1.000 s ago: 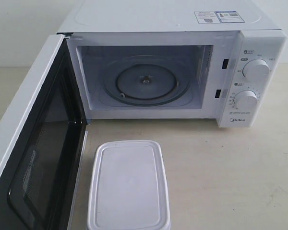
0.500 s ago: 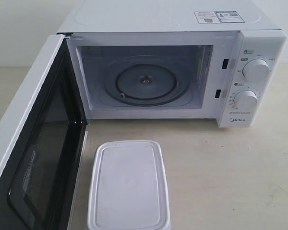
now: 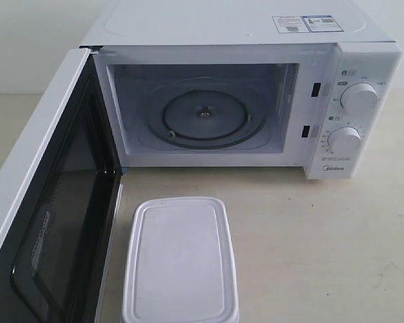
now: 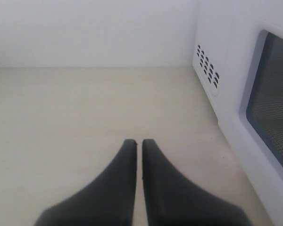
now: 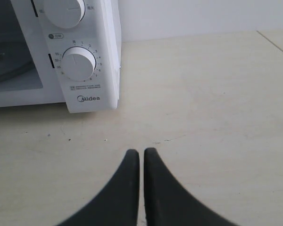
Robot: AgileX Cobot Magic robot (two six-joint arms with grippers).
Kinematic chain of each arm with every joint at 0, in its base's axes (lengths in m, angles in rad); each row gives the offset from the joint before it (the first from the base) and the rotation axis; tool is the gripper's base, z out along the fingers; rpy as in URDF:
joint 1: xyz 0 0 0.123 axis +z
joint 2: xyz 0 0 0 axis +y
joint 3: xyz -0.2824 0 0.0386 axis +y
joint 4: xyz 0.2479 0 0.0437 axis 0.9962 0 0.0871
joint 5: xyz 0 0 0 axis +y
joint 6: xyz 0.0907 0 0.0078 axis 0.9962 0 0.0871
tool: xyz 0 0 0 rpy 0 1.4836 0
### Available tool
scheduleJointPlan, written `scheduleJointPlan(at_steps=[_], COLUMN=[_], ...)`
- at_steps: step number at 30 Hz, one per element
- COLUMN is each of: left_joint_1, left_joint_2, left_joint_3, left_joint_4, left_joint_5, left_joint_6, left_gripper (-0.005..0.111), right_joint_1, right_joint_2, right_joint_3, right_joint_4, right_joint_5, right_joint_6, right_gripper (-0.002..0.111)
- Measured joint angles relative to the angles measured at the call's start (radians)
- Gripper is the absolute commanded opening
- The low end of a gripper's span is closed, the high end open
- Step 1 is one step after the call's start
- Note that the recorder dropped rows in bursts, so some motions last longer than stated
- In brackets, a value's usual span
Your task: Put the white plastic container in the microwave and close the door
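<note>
The white plastic container (image 3: 180,259) lies flat on the table (image 3: 323,242), closest to the viewer, lid on. Its long axis runs front to back, with one short end pointing at the microwave (image 3: 242,27) opening. Just to its left stands the door (image 3: 47,202), swung wide open. Beyond, the cavity shows its glass turntable (image 3: 205,116). Two knobs (image 3: 359,97) sit on the right panel. My left gripper (image 4: 139,143) is beside the door's outer face and my right gripper (image 5: 141,153) is before the knob panel. Both are clenched, fingers together, grasping nothing.
</note>
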Motion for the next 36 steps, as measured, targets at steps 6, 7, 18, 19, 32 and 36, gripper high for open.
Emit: scheduleJointPlan(at_steps=[6, 7, 18, 19, 32, 36], left_joint_1=[0.0, 0.0, 0.0, 0.0, 0.0, 0.0], left_joint_2=[0.0, 0.0, 0.0, 0.0, 0.0, 0.0], left_joint_3=[0.0, 0.0, 0.0, 0.0, 0.0, 0.0], left_joint_4=[0.0, 0.0, 0.0, 0.0, 0.0, 0.0], left_joint_5=[0.0, 0.0, 0.0, 0.0, 0.0, 0.0], left_joint_6=[0.0, 0.0, 0.0, 0.0, 0.0, 0.0], left_gripper=[0.004, 0.004, 0.004, 0.004, 0.004, 0.004], right_joint_1=[0.0, 0.0, 0.0, 0.0, 0.0, 0.0], right_joint_2=[0.0, 0.0, 0.0, 0.0, 0.0, 0.0], right_joint_3=[0.0, 0.0, 0.0, 0.0, -0.031, -0.148], right_joint_4=[0.0, 0.0, 0.0, 0.0, 0.004, 0.004], right_joint_5=[0.0, 0.0, 0.0, 0.0, 0.006, 0.006], right_joint_6=[0.0, 0.0, 0.0, 0.0, 0.047, 0.065], right_gripper=[0.0, 0.0, 0.0, 0.0, 0.0, 0.0])
